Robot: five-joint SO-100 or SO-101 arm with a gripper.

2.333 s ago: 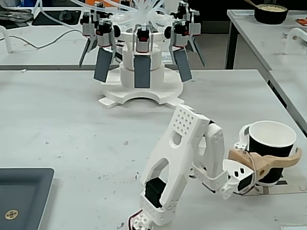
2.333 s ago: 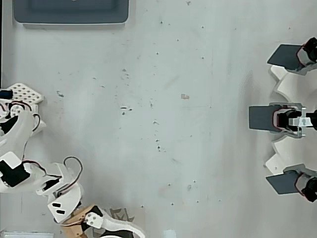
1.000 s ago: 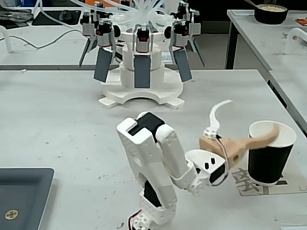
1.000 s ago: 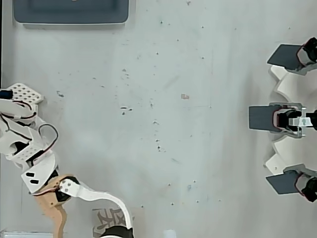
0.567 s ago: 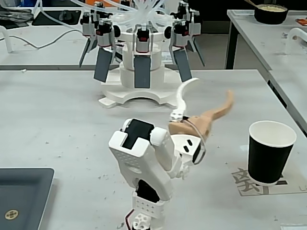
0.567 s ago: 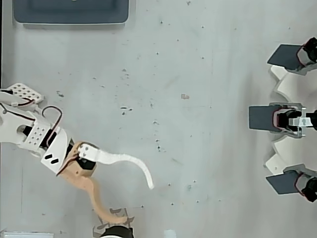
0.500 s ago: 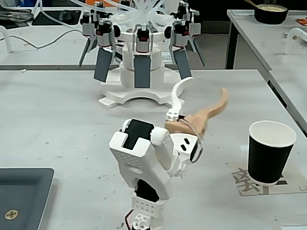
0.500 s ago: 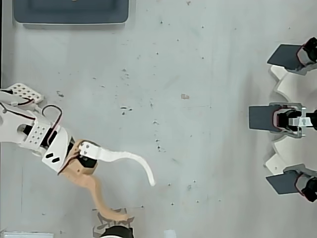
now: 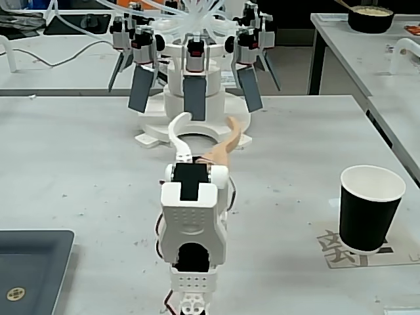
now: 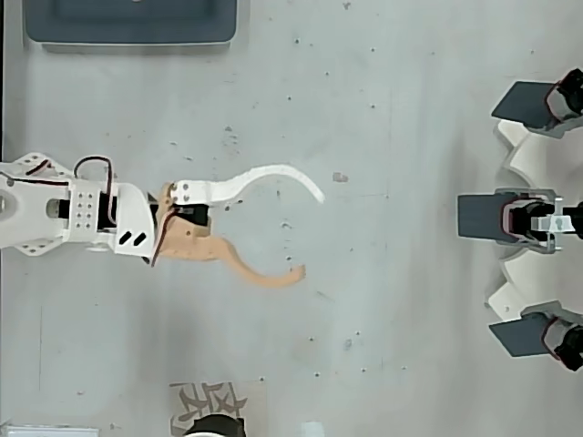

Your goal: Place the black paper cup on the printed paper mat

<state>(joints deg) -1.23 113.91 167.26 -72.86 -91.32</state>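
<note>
The black paper cup point(image 9: 369, 209) stands upright with its base on the printed paper mat point(image 9: 331, 249) at the right in the fixed view. In the overhead view only the cup's rim point(image 10: 215, 421) shows at the bottom edge, over the mat point(image 10: 205, 399). My gripper point(image 9: 210, 121) point(image 10: 311, 234) is open, with one white curved finger point(image 10: 264, 175) and one tan finger point(image 10: 246, 269) spread wide and nothing between them. It hovers over the middle of the table, well apart from the cup.
A dark grey tray point(image 9: 29, 262) point(image 10: 132, 23) lies on the side of the arm opposite the cup. A white stand with dark paddles point(image 9: 193, 79) point(image 10: 533, 218) sits ahead of the gripper. A black bowl point(image 9: 371, 16) rests on a far table.
</note>
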